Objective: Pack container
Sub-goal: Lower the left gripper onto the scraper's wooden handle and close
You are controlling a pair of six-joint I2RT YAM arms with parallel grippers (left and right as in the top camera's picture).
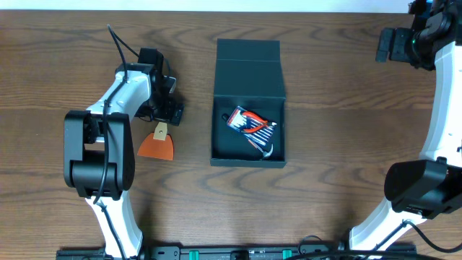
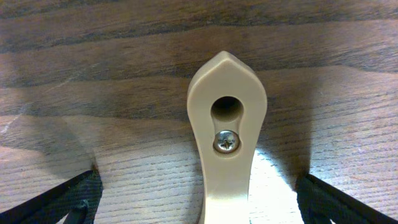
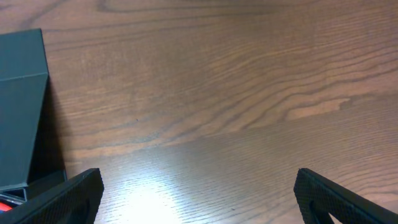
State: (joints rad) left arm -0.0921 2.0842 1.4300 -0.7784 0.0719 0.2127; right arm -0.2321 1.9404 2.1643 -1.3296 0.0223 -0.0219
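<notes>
Overhead, the open container [image 1: 247, 161] sits mid-desk [image 1: 332, 144] holding a red-handled tool [image 1: 253, 124], with the left gripper [image 1: 167, 112] by a scraper [image 1: 157, 146] to its left and the right gripper [image 1: 386, 45] far right; left wrist: gripper spread around the scraper's tan handle [image 2: 227, 143]; right wrist: gripper spread above the desk, container at left.

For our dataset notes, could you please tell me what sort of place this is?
Probably a robotics lab bench: a left arm and a right arm stand at a wood-grain table, with a teal container and an orange scraper laid out.
</notes>
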